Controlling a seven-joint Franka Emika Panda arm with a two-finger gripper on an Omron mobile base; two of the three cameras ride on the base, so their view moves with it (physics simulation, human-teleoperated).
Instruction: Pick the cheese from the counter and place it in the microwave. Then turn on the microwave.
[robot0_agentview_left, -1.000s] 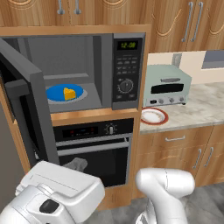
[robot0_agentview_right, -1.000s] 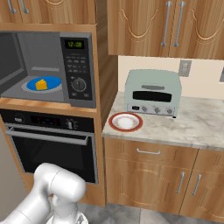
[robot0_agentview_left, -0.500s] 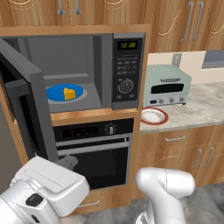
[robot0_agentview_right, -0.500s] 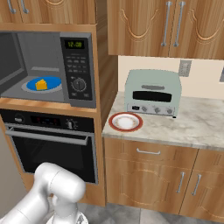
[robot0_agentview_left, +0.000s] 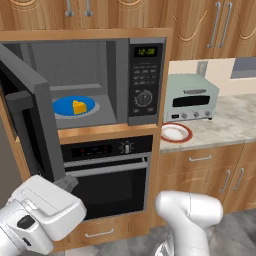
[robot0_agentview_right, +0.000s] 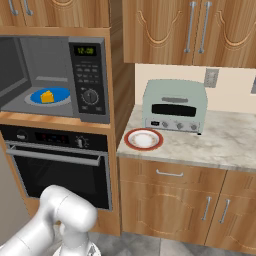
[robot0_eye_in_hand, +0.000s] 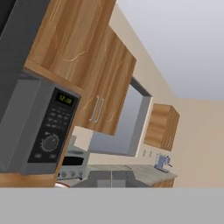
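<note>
Our pincer (robot0_eye_in_hand: 111, 178) shows as two dark tips pressed together at the bottom of the hand view, with nothing between them; the jaws are together and empty. The hand is tilted, looking up past the microwave's control panel (robot0_eye_in_hand: 51, 131) toward the wall cabinets and ceiling. In the left base view the big white hand housing sits low at the lower left, just under the edge of the microwave door (robot0_agentview_left: 31, 107), which stands swung wide open.

Moving outward, the cheese (robot0_agentview_left: 78, 106) lies on a blue plate (robot0_agentview_left: 65, 106) inside the microwave (robot0_agentview_right: 55, 80), well in from the front edge. So we judge the first half of the task done: the wedge is off the counter (robot0_agentview_right: 220, 145) and in the cavity.

What is left, as we read it, is shutting the door and then pressing the start control on the panel. With the hand down by the door's lower outer corner, we judge the closing push to be the step in hand.

On the counter stand a pale-green toaster oven (robot0_agentview_right: 174, 106) and a red-rimmed plate (robot0_agentview_right: 143, 139), both apart from the work.
</note>
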